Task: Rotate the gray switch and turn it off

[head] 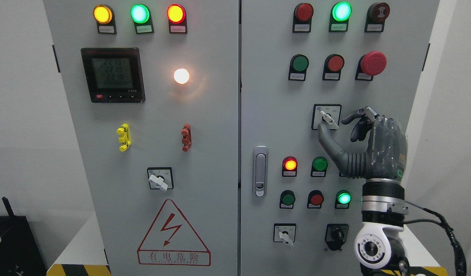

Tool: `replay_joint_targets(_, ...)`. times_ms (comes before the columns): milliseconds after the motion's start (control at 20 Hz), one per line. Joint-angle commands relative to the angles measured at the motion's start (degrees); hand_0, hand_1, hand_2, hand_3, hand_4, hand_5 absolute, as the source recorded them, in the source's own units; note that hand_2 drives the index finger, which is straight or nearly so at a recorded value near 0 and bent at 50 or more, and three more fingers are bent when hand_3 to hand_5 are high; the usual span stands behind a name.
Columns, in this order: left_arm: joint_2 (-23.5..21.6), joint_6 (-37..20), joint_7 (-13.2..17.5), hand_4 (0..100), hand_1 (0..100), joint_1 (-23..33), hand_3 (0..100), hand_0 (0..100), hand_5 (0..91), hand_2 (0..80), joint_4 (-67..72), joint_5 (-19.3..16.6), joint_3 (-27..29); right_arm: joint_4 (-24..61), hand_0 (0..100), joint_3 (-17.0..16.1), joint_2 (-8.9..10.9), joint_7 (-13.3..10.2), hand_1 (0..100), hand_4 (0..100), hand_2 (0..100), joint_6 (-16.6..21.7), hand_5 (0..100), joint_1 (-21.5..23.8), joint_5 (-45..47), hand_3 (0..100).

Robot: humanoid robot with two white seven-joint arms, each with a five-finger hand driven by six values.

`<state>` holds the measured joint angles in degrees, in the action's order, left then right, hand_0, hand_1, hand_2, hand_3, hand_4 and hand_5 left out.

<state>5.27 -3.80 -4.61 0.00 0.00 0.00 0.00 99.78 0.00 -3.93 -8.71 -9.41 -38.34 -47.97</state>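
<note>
1. Gray rotary selector switch with a pale lever knob on a square white faceplate [327, 118]: sitting on the right door of the light-gray metal control cabinet [266, 96], below the row of green, red and red mushroom pushbuttons [372, 63], above the small round orange-lit indicator lamp [290, 165]. Lever pointing down-right, tilted off vertical.
2. Dark gray, five-fingered right robot hand [367, 147]: coming in from lower right on a white-and-silver wrist, reaching up at the switch. Thumb [327, 140] stretching up-left, tip lying just under the lever, apparently touching or nearly so. Index and other fingers [358, 115] curling just right of the faceplate, not wrapping the knob.
3. Hand half open, pincer forming, holding nothing yet by the look of it.
4. Judging step: approaching and pre-grasping; rotation not started.
5. Next move calling for: closing index onto the lever's upper side against the thumb, then twisting the wrist to swing the lever to the off mark. Off direction unreadable, markings too small.
6. Left hand not showing.
</note>
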Motion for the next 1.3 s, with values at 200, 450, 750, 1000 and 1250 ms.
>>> replay_joint_targets(200,0.0,0.0,0.0,0,39,-0.5,0,12,0.0,0.0,-1.5,1.1,0.4,-0.7,8,1.9,-0.03,0.0,46,94,59,-0.2,100,-0.5,-0.1,93)
replay_joint_targets(450,0.0,0.0,0.0,0,39,-0.5,0,12,0.0,0.0,-1.5,1.1,0.4,-0.7,9,2.3,-0.03,0.0,46,94,60,-1.2,100,-0.7,-0.1,93)
replay_joint_targets(750,0.0,-0.1,0.0,0,39,-0.5,0,12,0.0,0.0,-1.5,1.1,0.4,-0.8,9,2.3,-0.03,0.0,47,94,60,-1.3,100,-0.7,-0.1,94)
replay_joint_targets(1000,0.0,-0.1,0.0,0,39,-0.5,0,12,0.0,0.0,-1.5,1.1,0.4,-0.8,11,2.2,-0.03,0.0,46,94,60,-1.3,100,-1.1,-0.1,94)
replay_joint_targets(1250,0.0,-0.1,0.0,0,39,-0.5,0,12,0.0,0.0,-1.5,1.1,0.4,-0.8,13,2.3,-0.03,0.0,46,94,61,-1.4,100,-1.1,-0.3,94)
